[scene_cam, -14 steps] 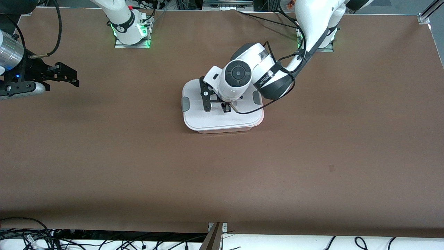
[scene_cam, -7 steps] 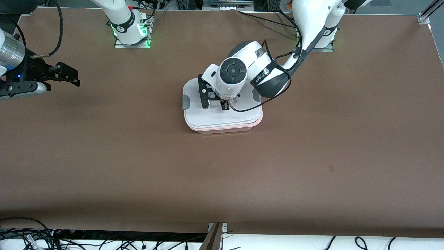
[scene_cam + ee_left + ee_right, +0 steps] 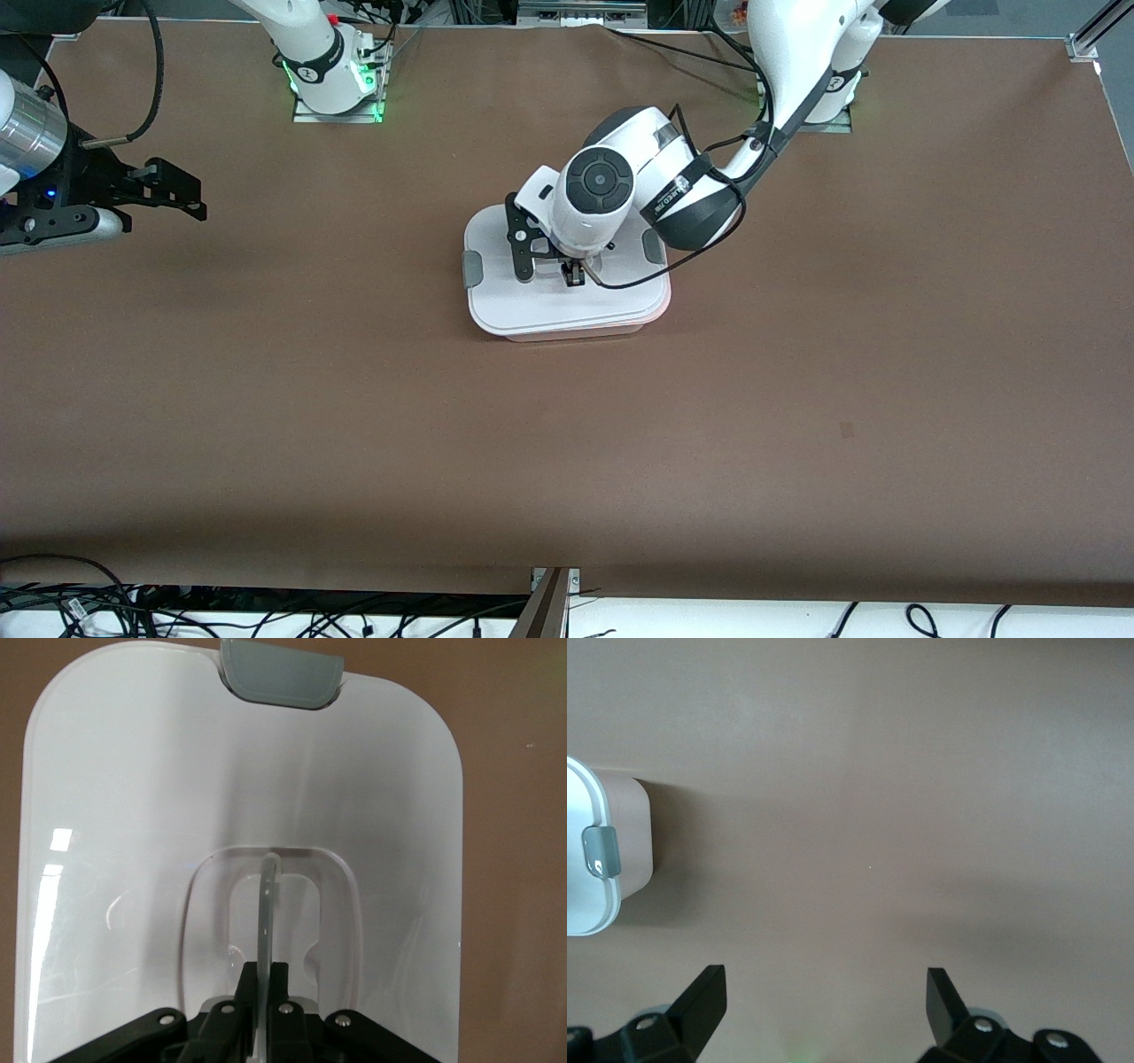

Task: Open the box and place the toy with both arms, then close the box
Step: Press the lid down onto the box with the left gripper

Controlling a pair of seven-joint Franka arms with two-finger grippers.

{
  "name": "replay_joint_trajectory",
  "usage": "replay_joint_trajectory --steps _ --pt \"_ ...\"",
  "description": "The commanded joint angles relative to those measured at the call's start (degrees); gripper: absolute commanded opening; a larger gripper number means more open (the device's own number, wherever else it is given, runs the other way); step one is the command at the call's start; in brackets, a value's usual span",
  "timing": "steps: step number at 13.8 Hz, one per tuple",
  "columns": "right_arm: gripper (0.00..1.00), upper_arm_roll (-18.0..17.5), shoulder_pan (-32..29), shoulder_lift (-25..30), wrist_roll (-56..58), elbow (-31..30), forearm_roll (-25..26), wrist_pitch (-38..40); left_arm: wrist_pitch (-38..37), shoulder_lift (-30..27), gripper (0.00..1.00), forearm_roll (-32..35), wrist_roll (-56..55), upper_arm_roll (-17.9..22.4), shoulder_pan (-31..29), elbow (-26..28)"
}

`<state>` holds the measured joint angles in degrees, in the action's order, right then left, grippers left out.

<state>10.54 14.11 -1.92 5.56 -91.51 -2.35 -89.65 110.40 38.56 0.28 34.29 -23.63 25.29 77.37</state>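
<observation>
Front view: a brown table (image 3: 797, 399) with the box (image 3: 567, 301) near its middle, closer to the robots' bases than to the camera. The white lid (image 3: 567, 306) sits on the pale pink tub, with a thin pink edge showing at the corner toward the left arm's end. A grey clip (image 3: 473, 268) shows on the end toward the right arm, and another clip (image 3: 654, 247) on the end toward the left arm. The left arm reaches down from its base over the lid, and the left gripper (image 3: 574, 274) is at the lid's centre. The right gripper (image 3: 168, 190) hangs over bare table at the right arm's end, well apart from the box; that arm waits.

Left wrist view: the lid fills the frame, with one grey clip (image 3: 280, 678) at its edge. The clear handle (image 3: 268, 912) stands upright in its recess, and the left gripper's fingers are closed on it, one on each side.

Right wrist view: the right gripper's two fingertips (image 3: 707, 992) stand wide apart over bare table, holding nothing. One corner of the box (image 3: 611, 850) shows at the frame's edge, with its grey clip. The toy cannot be seen in any view.
</observation>
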Motion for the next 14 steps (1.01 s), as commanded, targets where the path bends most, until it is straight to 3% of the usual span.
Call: replay_joint_trajectory --steps 1,14 --pt "1.0 -1.2 -1.0 1.5 -0.6 -1.5 0.9 -0.7 1.8 -0.2 0.0 2.2 0.1 0.6 0.1 0.8" --pt "1.0 -1.2 -0.9 1.5 -0.6 -1.5 1.6 -0.6 -1.6 -0.9 0.0 4.6 0.5 0.6 0.1 0.5"
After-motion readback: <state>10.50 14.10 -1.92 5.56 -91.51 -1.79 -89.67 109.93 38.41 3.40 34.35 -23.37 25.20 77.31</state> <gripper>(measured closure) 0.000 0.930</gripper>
